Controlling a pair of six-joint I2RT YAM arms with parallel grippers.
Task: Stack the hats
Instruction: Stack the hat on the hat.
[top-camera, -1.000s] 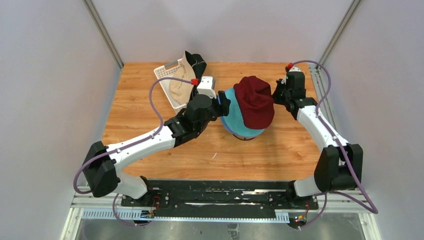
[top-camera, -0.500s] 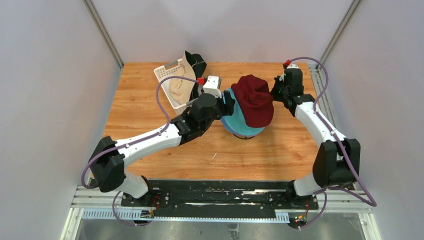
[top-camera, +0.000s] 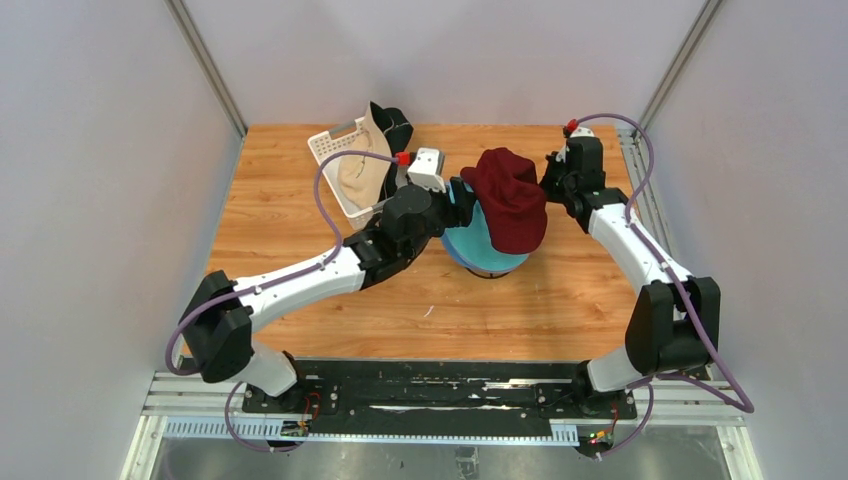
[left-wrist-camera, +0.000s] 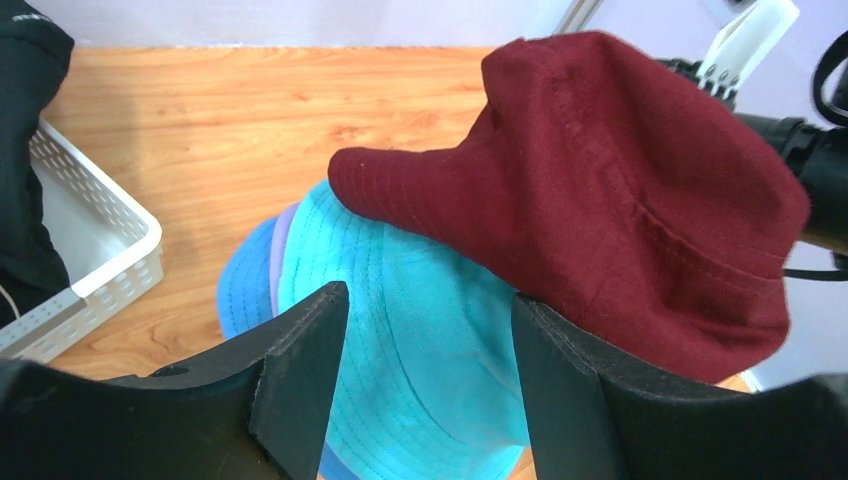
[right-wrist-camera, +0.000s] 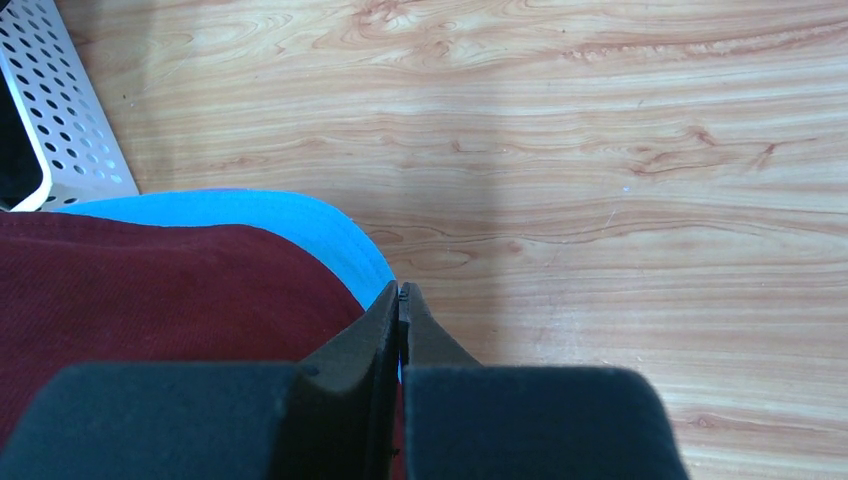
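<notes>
We see the dark red hat (top-camera: 510, 200) lying tilted over the stack at the middle of the wooden surface (top-camera: 560, 300); its far side is raised and its brim droops onto the teal hat (top-camera: 478, 250) beneath; in the left wrist view a sliver of the lavender hat (left-wrist-camera: 284, 235) and the edge of the blue hat (left-wrist-camera: 243, 290) show under the teal one.

The right end effector (top-camera: 547, 186) is at the right edge of the dark red hat; its fingers (right-wrist-camera: 375, 330) are pressed together, clenched on that hat's fabric, as far as we can judge from its wrist view.

The left end effector (top-camera: 463, 193) sits at the left of the stack, released, with its fingers (left-wrist-camera: 300, 350) spread wide and the teal crown showing between them; whether they touch it we cannot tell.

The white basket (top-camera: 322, 143) stands at the far left of the surface; the beige hat (top-camera: 358, 172) lies in it; the black hat (top-camera: 395, 125) hangs at its far right end.
</notes>
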